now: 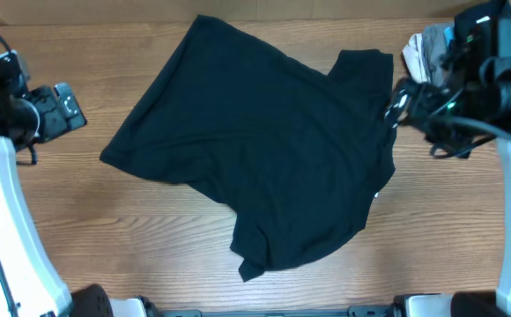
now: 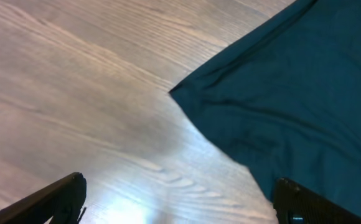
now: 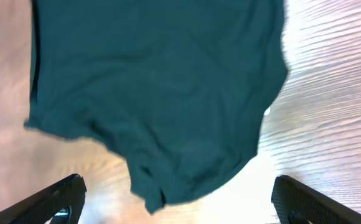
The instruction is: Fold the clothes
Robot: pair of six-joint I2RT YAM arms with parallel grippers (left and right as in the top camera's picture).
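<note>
A dark teal T-shirt [image 1: 264,141] lies spread and slightly rumpled across the middle of the wooden table. My left gripper [image 1: 66,110] is open and empty, off the shirt's left corner; that corner shows in the left wrist view [image 2: 280,93]. My right gripper [image 1: 396,101] is open and empty, hovering at the shirt's right edge near a sleeve. The right wrist view shows the shirt's body [image 3: 162,87] below the spread fingers [image 3: 177,205].
A pile of light-coloured clothes [image 1: 427,53] lies at the back right, partly behind the right arm. Bare wooden table [image 1: 106,229] surrounds the shirt at the front and left.
</note>
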